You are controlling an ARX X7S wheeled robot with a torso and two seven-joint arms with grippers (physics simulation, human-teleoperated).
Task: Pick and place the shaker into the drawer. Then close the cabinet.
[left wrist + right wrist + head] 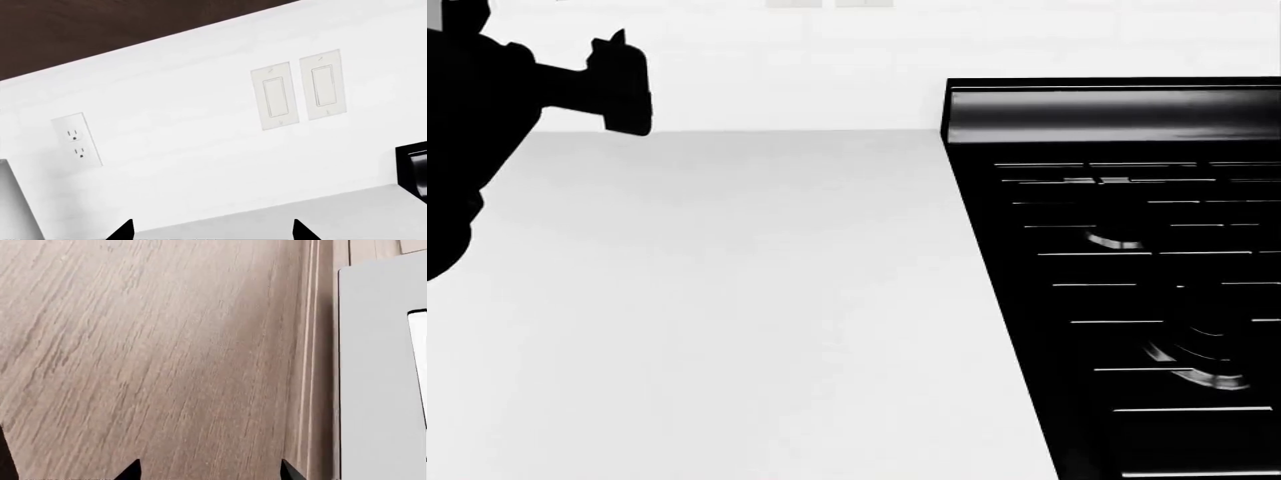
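Looking through your head camera, the left gripper (627, 85) hangs over the white counter (734, 300) beside the stove (1134, 280). Only the right wrist shows cabinet (153, 355) wood. Both jaws spread, empty; no shaker visible.

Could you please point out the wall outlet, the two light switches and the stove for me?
wall outlet (77, 142): left wrist view, middle of its plate.
light switches (275, 96): left wrist view, rocker of one of the pair.
stove (1134, 240): head view, on its black cooktop grate.

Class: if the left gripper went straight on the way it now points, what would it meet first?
Most likely the white wall, between the outlet and the two switches. The left gripper has nothing nearer ahead; depth is unclear.
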